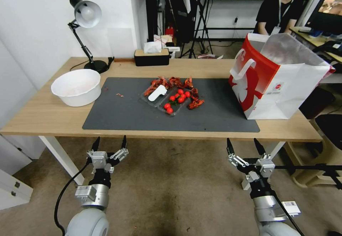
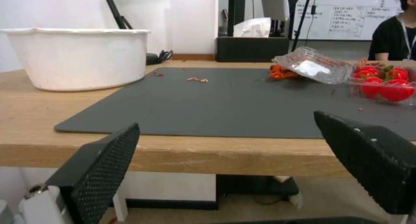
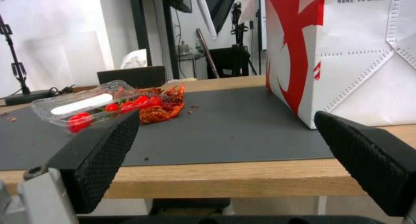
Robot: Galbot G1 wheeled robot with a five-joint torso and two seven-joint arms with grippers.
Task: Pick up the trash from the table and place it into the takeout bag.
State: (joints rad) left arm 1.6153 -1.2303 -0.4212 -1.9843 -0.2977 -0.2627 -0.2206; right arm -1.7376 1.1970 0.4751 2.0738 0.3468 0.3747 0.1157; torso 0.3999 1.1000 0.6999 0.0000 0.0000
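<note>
The trash is on the table. The takeout bag (image 1: 285,86) stands upright and open at the right end of the table (image 1: 42,114), white with a red panel and silvery lining; in the right wrist view the takeout bag (image 3: 359,55) rises past the top of the picture. My left gripper (image 1: 110,141) hangs open below the table's front edge, left of centre, with nothing between its fingers (image 2: 104,159). To the right, also below the edge and in front of the bag, my right gripper (image 1: 243,144) is open and holds nothing.
A dark grey mat (image 1: 221,114) covers the table's middle. On it lie a clear tray of cherry tomatoes (image 1: 171,98) and red shell scraps (image 1: 174,82). A large white bowl (image 1: 76,86) sits left. A desk lamp (image 1: 85,15) and tissue box (image 1: 151,57) stand at the back.
</note>
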